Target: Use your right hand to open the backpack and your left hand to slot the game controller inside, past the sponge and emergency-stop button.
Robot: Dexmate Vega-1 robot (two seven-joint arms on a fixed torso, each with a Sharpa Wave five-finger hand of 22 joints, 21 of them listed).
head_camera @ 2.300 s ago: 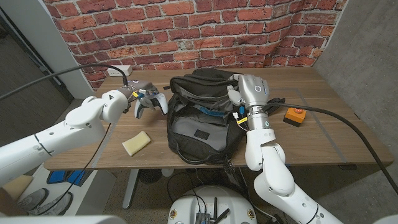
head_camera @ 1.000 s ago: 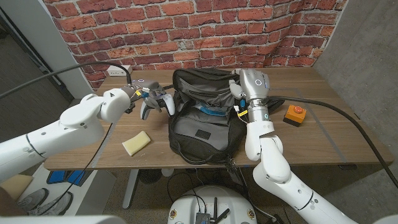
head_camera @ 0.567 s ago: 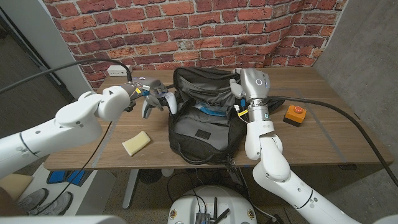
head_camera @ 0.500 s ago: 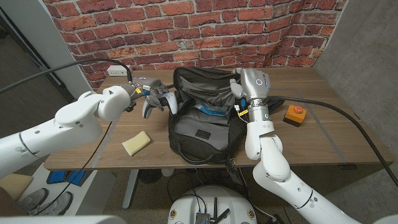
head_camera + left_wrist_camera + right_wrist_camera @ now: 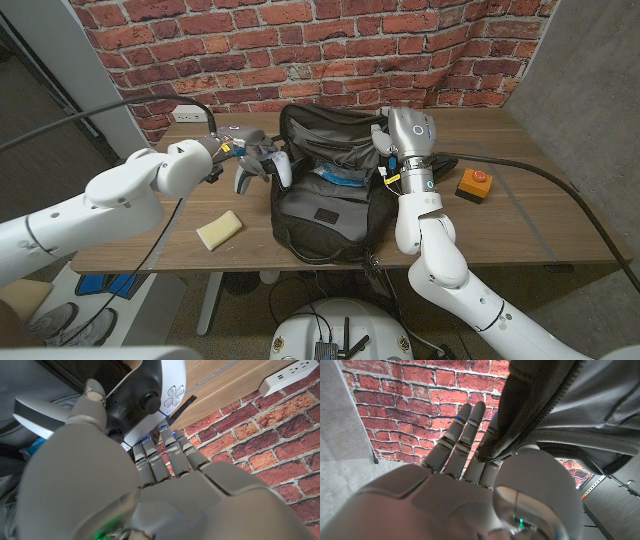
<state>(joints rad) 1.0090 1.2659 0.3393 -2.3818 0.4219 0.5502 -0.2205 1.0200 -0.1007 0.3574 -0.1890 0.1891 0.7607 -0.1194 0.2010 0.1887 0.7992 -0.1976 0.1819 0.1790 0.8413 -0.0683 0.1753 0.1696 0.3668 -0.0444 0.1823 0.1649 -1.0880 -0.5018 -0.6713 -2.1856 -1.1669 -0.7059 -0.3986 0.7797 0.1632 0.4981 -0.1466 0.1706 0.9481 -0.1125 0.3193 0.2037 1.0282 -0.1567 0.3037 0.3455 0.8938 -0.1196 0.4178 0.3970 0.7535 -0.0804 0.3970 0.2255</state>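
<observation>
Wood table, controller now nearer backpack opening.

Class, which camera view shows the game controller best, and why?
The left wrist view: the game controller is close up, buttons and stick visible, gripped by the left hand. The head view shows it small at the backpack's opening; the right wrist view shows backpack fabric instead.
</observation>
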